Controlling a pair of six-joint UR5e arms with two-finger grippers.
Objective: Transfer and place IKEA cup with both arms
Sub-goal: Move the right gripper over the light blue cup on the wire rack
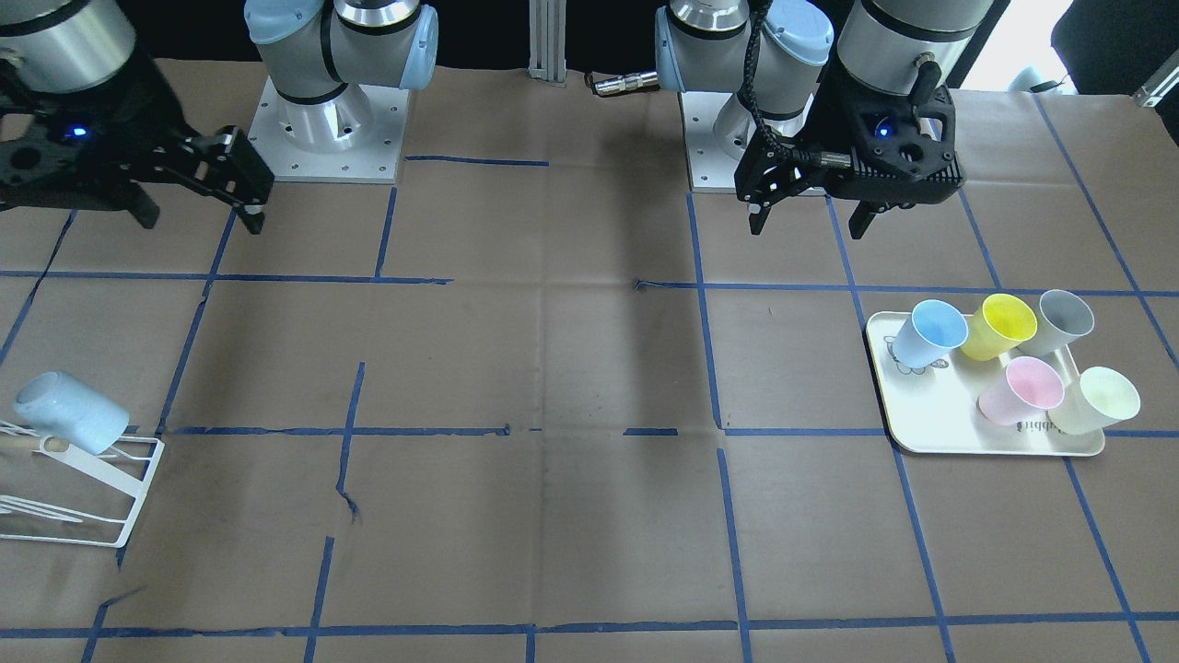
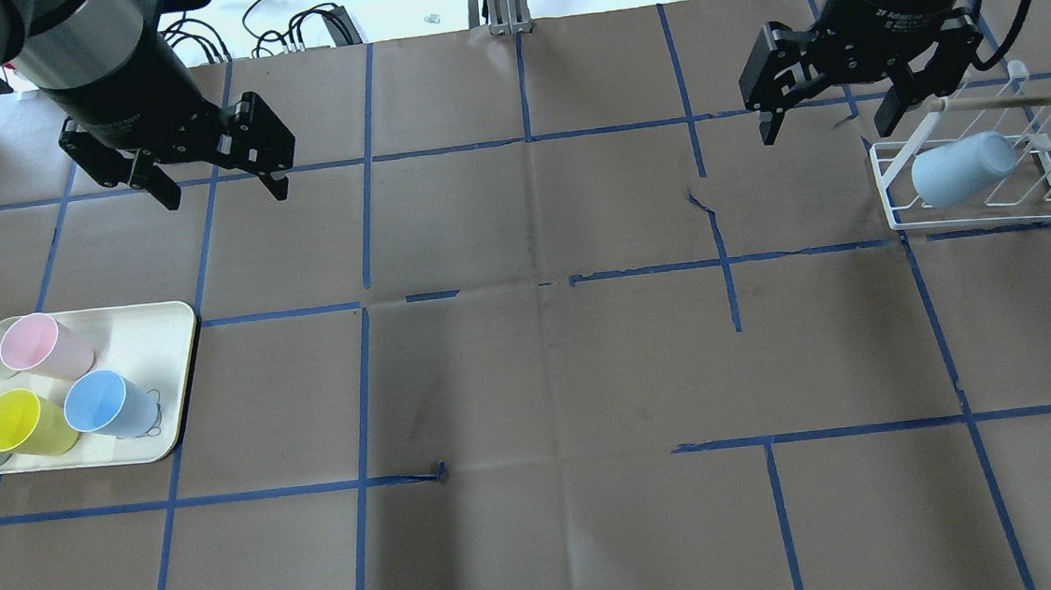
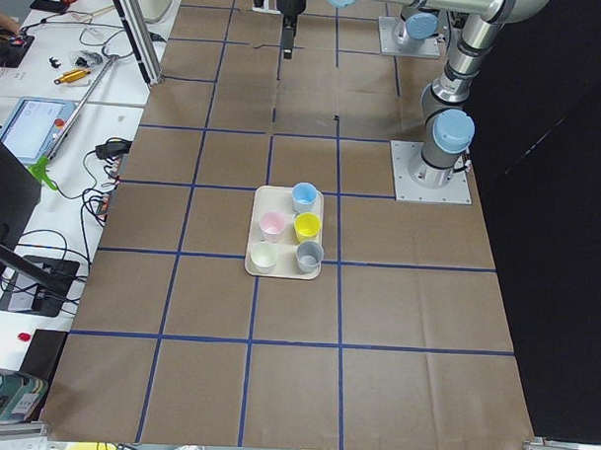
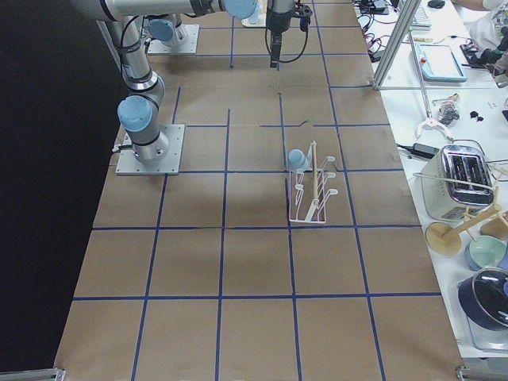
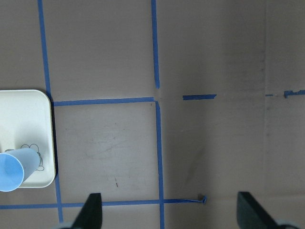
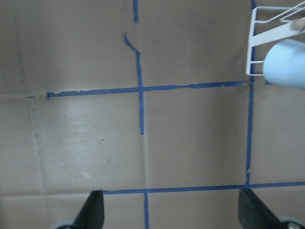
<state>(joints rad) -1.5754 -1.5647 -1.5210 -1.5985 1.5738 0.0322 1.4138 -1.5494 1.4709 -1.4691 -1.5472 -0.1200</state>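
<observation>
- Left gripper [image 2: 225,195] and right gripper [image 2: 827,132] hang above the table, fingers spread wide and empty. White lettering on the right one starts "2F Adaptive"; the rest is illegible.
- Brown paper [image 2: 532,379] gridded with blue tape.
- Cream tray [image 2: 140,339]: small drawing, printed word unreadable.
- White wire rack [image 2: 979,221].
- IKEA cup [image 2: 961,169] lies tilted on the rack; twin blue cup [image 2: 112,407] stands on the tray.

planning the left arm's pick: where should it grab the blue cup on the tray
Its wall just below the rim, probably from above on the centre side. The blue cup stands upright, mouth up, at the tray's inner edge, with the yellow cup crowding its outer side.
</observation>
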